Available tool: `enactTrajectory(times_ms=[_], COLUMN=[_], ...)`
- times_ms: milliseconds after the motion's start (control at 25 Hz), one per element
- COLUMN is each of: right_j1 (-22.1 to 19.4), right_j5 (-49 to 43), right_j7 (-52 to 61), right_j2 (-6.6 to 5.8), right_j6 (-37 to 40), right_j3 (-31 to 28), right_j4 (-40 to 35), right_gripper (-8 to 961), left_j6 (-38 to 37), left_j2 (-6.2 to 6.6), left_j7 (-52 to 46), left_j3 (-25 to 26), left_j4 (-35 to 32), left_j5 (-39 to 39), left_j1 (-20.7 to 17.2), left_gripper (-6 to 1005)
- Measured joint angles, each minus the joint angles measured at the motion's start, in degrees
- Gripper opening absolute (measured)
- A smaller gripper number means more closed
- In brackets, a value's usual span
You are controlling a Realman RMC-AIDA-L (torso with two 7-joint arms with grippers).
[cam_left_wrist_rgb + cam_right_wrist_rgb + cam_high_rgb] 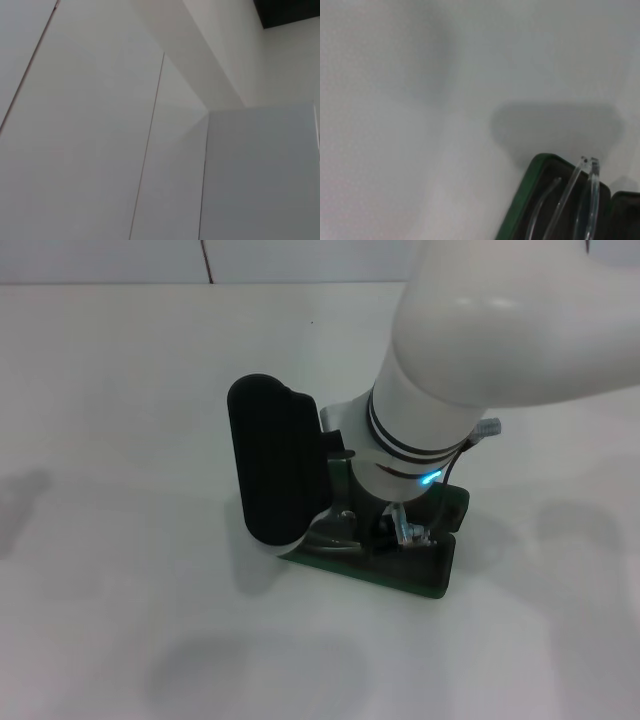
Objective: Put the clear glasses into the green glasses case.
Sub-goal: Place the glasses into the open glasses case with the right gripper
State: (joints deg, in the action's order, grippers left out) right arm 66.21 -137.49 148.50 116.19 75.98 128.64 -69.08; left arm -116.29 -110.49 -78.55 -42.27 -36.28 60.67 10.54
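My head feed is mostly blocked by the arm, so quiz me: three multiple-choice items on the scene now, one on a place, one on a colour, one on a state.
1. Where do the clear glasses lie?
A. Over the open green glasses case
B. On the bare table far from the case
C. Out of every view

2. What colour is the case's outer shell?
A. Red
B. Dark green
C. Yellow

3. How does the case stand?
A. Shut
B. Open
C. Upside down

Answers:
1. A: the right wrist view shows the clear glasses, arms folded, over the dark lining of the green glasses case; whether they rest fully inside cannot be told.
2. B: the green rim shows in that view and under the right arm's wrist in the head view.
3. B: the lining is exposed.

The left gripper is in no view; its wrist camera shows only white panels.
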Motion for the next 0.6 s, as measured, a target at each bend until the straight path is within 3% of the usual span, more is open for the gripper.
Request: enactTrajectory(times_ms=[600], right_j1=[0.4], right_j5=[0.4], right_j7=[-0.7], right_j2=[0.00], right_j6=[-0.1], right_j3=[0.8], right_j4=[0.6], right_gripper=[140], left_j6=[0.0], left_j2=[-0.08], left_j7=[0.2], left_j3=[0.0], left_j4=[0.1], left_j5=[0.1], left_j1=[-0.1], left_gripper=[72])
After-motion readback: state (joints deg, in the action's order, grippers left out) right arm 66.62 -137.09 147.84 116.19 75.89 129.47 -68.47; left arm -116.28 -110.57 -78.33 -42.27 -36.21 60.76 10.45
